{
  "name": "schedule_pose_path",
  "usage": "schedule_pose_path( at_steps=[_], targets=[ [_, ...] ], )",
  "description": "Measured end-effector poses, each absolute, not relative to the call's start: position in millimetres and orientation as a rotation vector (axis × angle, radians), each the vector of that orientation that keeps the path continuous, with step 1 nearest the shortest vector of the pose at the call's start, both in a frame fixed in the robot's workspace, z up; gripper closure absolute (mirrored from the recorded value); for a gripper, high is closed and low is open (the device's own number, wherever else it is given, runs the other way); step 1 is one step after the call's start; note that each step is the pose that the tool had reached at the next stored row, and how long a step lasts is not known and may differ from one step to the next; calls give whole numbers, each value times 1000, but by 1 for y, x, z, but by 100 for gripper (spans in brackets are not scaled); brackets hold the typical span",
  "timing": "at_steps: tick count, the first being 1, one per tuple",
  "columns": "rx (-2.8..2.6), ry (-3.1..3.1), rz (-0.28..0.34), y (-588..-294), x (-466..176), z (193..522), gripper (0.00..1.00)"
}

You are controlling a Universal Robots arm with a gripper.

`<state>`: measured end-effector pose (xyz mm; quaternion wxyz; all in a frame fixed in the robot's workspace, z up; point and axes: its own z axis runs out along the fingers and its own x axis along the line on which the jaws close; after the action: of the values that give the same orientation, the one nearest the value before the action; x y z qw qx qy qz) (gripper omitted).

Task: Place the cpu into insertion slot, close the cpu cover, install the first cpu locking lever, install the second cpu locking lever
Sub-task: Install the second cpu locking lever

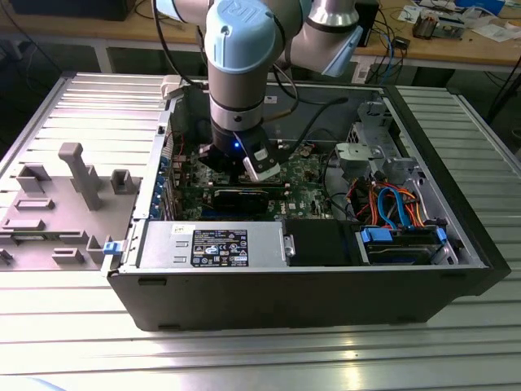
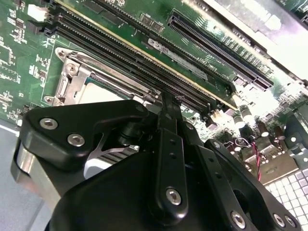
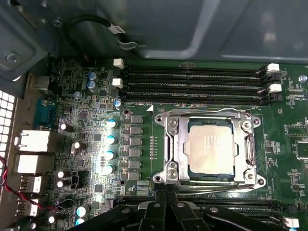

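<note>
apparently cpu [image 3: 211, 150] under cpu cover [image 3: 210, 119]

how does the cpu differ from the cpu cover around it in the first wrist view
The cpu is a solid, matte grey square; the cpu cover is a shinier silvery frame with a square window. The cpu is smaller and shows through that window; the cpu cover borders it. Both lie flat on the green motherboard.
</note>
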<state>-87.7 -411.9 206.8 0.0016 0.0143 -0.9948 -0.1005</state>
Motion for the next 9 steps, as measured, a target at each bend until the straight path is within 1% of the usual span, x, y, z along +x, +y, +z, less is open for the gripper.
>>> schedule_pose_path(
  at_steps=[3,9],
  targets=[
    [45,-3121,-327,-412,-88,205,89],
    [45,-3116,-377,-412,-91,202,89]
  ],
)
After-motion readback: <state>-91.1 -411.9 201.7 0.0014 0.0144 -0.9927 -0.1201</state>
